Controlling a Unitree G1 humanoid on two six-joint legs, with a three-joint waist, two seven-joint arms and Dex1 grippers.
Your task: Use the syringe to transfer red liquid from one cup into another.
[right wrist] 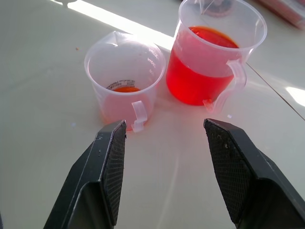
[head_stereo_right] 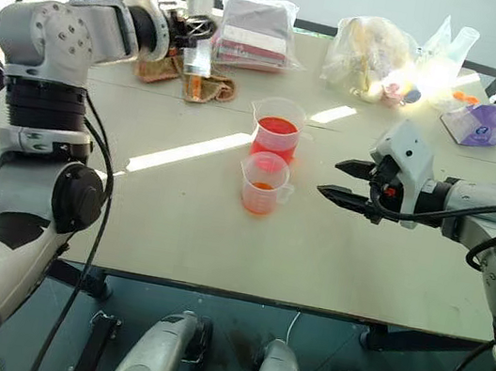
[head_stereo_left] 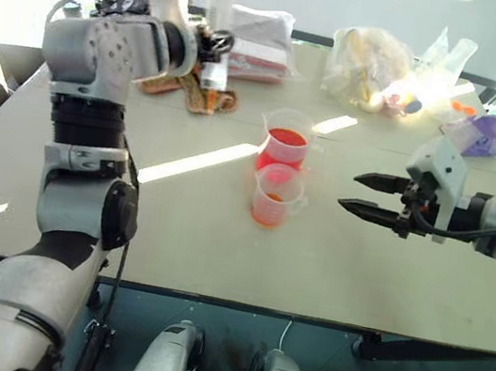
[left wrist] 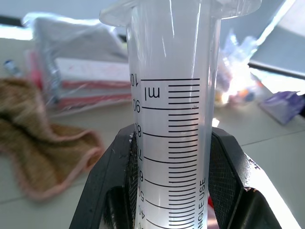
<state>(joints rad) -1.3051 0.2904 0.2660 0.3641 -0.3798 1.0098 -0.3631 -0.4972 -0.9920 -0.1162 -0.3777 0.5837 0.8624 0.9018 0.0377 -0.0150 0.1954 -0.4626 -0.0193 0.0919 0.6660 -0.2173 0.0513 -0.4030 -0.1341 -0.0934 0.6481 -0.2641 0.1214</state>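
Syringe [left wrist: 169, 119] was already in the left gripper [left wrist: 167, 191], pinched across its clear barrel between the two black pads, with the printed scale facing the wrist camera and the flange sitting above the fingers. From the head views that gripper was up high at the far left of the table [head_stereo_left: 217, 257], near a brownish cloth [head_stereo_left: 192, 92] and a bagged stack of stuff [head_stereo_left: 257, 44], well away from the cups. The bigger cup [head_stereo_left: 284, 144] with the deep red liquid [right wrist: 202, 76] stood mid-table, and the smaller cup [head_stereo_left: 275, 195] sat just on the near side of it, almost touching, with only a thin layer of orange in the bottom. The right gripper [head_stereo_left: 375, 195] hung to the right of the cups with its jaws spread wide, holding nothing, and its wrist camera looked straight at both. Handling-wise, I'd guess that syringe is light, rigid and pretty slick plastic, so a squeeze on the barrel is the sane place to hold it, but it could twist or slide in the pads if the plunger gets pushed hard. Plunger end is what the other hand would need. The cups look thin and light too, easy to knock over with a stray finger, and the full one would make a mess. I couldn't tell how much, if anything, was inside the barrel.
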